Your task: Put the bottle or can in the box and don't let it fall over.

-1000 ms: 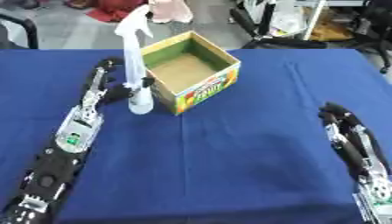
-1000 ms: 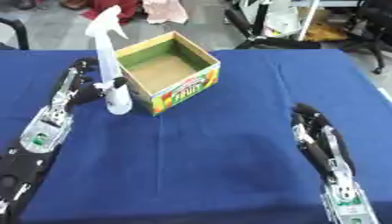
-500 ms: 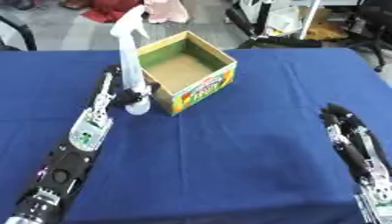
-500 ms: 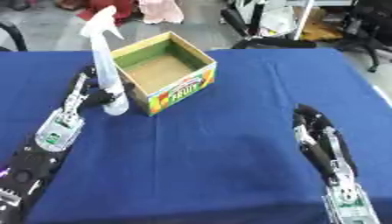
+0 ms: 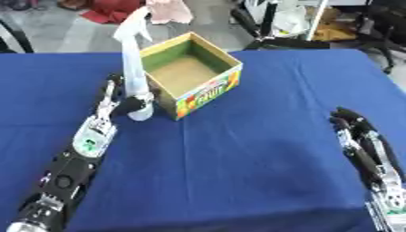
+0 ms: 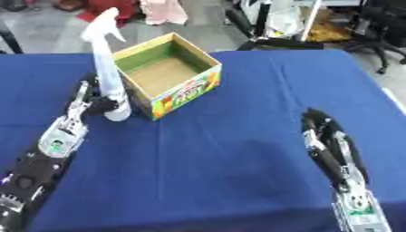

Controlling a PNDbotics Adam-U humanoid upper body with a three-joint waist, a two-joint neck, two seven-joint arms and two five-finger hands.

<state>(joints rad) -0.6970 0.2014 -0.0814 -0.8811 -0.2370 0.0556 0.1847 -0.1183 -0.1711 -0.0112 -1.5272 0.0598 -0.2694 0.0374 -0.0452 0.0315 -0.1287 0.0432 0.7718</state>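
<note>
A white spray bottle (image 5: 132, 68) stands upright on the blue table, touching the left wall of an open cardboard box (image 5: 208, 93) with green inner walls and a fruit label. The box holds nothing. My left hand (image 5: 119, 103) reaches in from the lower left, its fingers and thumb curled round the bottle's lower part just above the base. My right hand (image 5: 358, 136) is held open above the table near the lower right, fingers straight and pointing away, far from the bottle and the box.
The blue cloth (image 5: 246, 172) covers the whole table, with bare room in the middle and at the right. Beyond the far edge are chair legs (image 5: 269, 27), a red cloth (image 5: 107, 11) and other clutter on the floor.
My left forearm has swung in toward the bottle and the hand has closed in on its lower part. The bottle, the box and my right hand stay in place.
</note>
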